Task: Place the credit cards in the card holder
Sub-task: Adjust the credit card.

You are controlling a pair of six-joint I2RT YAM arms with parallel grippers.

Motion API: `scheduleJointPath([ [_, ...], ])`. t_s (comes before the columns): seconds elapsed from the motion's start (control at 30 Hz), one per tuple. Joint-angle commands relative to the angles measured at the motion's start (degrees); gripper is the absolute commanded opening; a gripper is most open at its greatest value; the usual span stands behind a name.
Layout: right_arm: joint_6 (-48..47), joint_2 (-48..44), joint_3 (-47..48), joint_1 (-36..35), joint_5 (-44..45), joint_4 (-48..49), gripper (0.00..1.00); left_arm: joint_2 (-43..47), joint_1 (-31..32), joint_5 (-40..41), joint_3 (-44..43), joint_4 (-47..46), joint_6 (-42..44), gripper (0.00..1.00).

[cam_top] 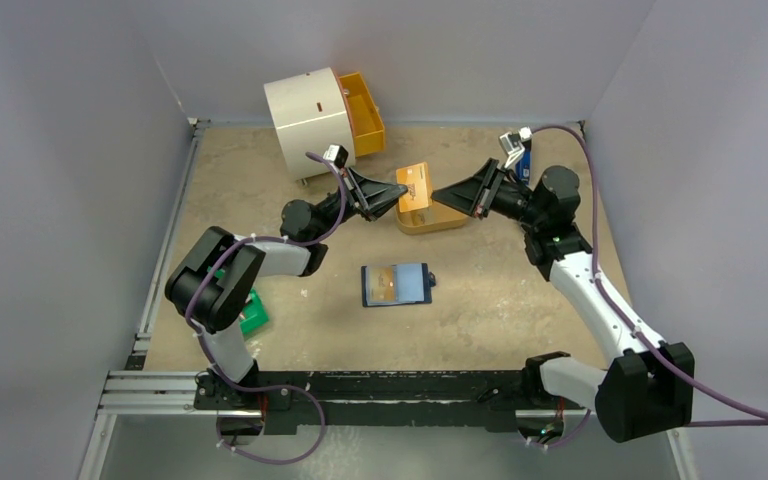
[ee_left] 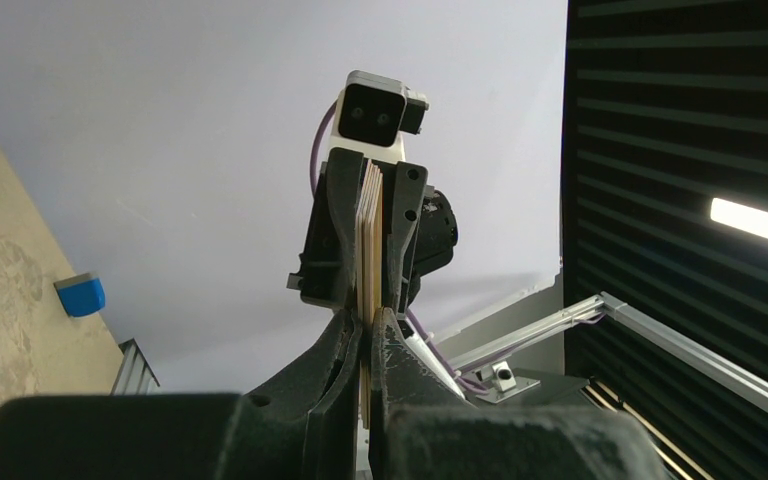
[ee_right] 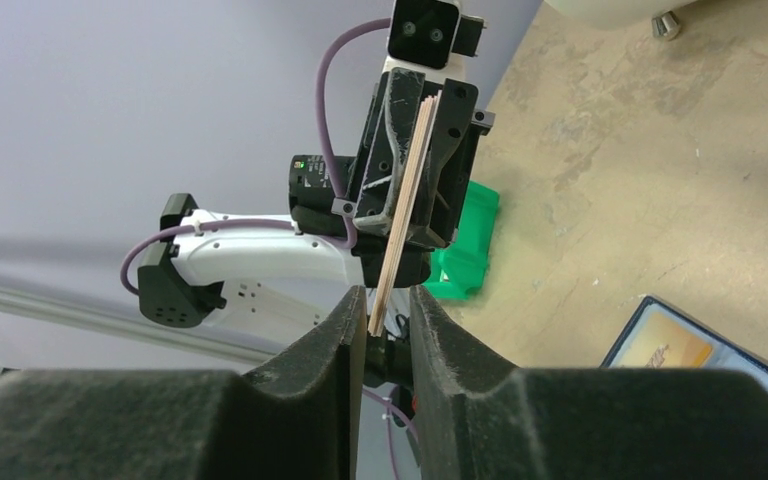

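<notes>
My left gripper [cam_top: 398, 192] is shut on a stack of tan credit cards [cam_top: 415, 186] and holds it on edge above the orange oval tray [cam_top: 430, 224]. In the left wrist view the stack [ee_left: 370, 235] runs edge-on out of my closed left gripper [ee_left: 370, 322]. My right gripper [cam_top: 442, 196] faces it from the right. In the right wrist view its jaws [ee_right: 388, 300] stand slightly apart around the stack's free end [ee_right: 405, 190], without pinching it. The navy card holder [cam_top: 396, 284] lies open mid-table with one card [cam_top: 384, 286] inside; its corner shows in the right wrist view [ee_right: 705, 345].
A white round cabinet [cam_top: 307, 120] with an open orange drawer [cam_top: 365, 108] stands at the back. A green box [cam_top: 253, 313] lies by the left arm's base, also in the right wrist view [ee_right: 465, 250]. A blue object [cam_top: 523, 160] sits at the back right.
</notes>
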State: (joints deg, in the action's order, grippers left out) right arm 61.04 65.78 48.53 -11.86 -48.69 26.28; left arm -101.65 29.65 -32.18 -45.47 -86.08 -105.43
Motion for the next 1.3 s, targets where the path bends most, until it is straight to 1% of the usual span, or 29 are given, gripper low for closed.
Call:
scheduleJointPath([
  [0.0, -0.2, -1.4, -0.4, 0.3, 0.9, 1.8, 0.23, 2.0, -0.3, 0.4, -0.3, -9.0, 0.6, 0.00],
  [0.07, -0.3, -1.3, -0.4, 0.3, 0.9, 1.5, 0.21, 2.0, -0.3, 0.5, -0.3, -9.0, 0.6, 0.00],
  [0.2, -0.1, -1.5, -0.8, 0.5, 1.2, 1.6, 0.20, 2.2, -0.3, 0.5, -0.4, -9.0, 0.6, 0.00],
  [0.43, 0.9, -2.0, -1.6, 1.1, 1.9, 2.3, 0.25, 2.2, -0.3, 0.5, -0.3, -9.1, 0.6, 0.00],
  [0.67, 0.4, -1.8, -1.4, 1.1, 1.2, 1.8, 0.25, 2.2, -0.3, 0.5, -0.3, -9.1, 0.5, 0.00],
  [0.93, -2.4, -0.2, 0.8, 1.1, 0.4, -0.5, 0.24, 2.1, -0.3, 0.6, -1.1, -9.1, 0.2, 0.00],
  [1.27, -2.2, 2.6, 3.6, 0.7, -2.1, -0.4, 0.24, 1.4, 0.3, 0.4, -2.3, -7.4, 1.3, 0.00],
])
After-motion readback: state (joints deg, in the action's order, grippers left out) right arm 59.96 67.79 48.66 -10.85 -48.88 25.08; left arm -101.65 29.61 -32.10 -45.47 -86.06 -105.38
